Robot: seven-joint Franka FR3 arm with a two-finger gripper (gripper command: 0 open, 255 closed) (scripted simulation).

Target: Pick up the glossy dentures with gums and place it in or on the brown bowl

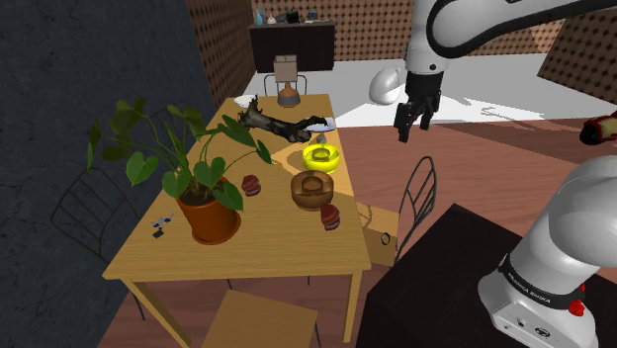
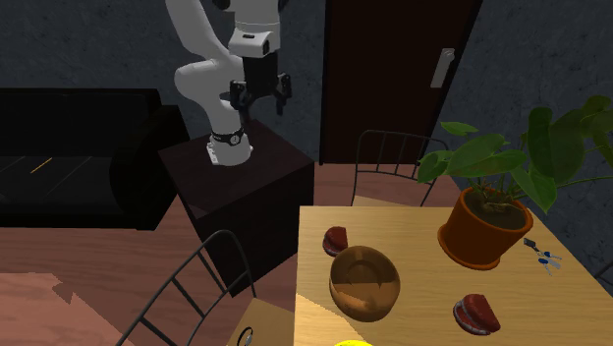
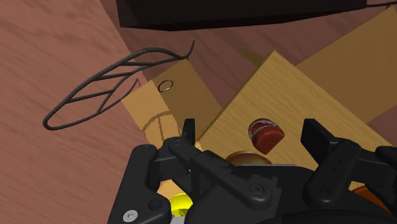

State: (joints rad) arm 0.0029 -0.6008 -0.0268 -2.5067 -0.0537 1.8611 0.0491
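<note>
High beside the table's (image 1: 168,252) edge, the end effector (image 1: 413,125) hung open and empty, seemingly at the approach step; dentures (image 1: 330,217) lay near that edge, just beside the bowl (image 1: 311,188), and the next move likely called for lowering over them.

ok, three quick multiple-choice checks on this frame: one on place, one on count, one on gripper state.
1. The brown bowl sits:
A) between the two dentures
B) inside the plant pot
C) on the floor
2. Dentures on the table:
A) one
B) two
C) four
3. The gripper is:
A) shut on a denture
B) open, up in the air
C) resting in the bowl

Answers:
1 A: one dark red set lies on each side of the bowl.
2 B: only those two show.
3 B: in the wrist view the fingers stand apart with nothing between them.
</note>
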